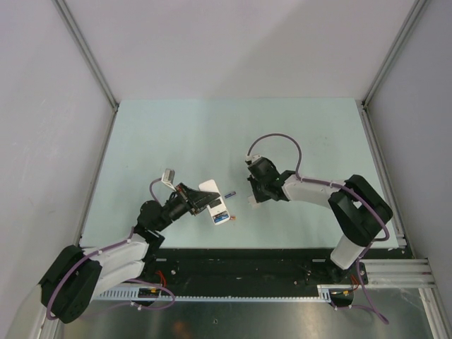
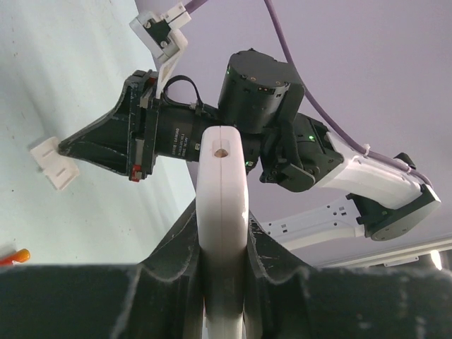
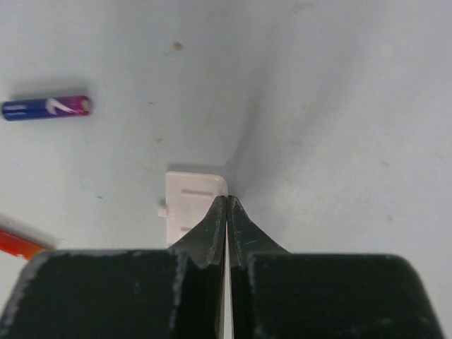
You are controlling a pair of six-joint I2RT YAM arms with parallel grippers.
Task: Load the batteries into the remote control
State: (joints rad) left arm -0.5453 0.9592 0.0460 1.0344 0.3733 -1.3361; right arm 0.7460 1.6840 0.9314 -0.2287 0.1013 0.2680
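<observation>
My left gripper (image 1: 203,202) (image 2: 224,261) is shut on the remote control (image 1: 210,188) (image 2: 222,183), a broad white bar held flat above the table. A bit of bright blue shows at the remote's near end (image 1: 222,218). A dark blue-purple battery (image 1: 229,192) (image 3: 46,107) lies on the table between the two grippers. A red battery (image 1: 235,217) (image 3: 18,245) (image 2: 14,256) lies nearer the front. My right gripper (image 1: 252,200) (image 3: 227,201) is shut, its tips down at a small white cover piece (image 3: 191,194) (image 2: 53,162) that lies flat on the table.
The pale green table (image 1: 212,134) is walled by grey panels on the left, back and right. The front edge carries a black rail (image 1: 240,265) with the arm bases. The right arm's purple cable (image 1: 279,138) loops above its wrist.
</observation>
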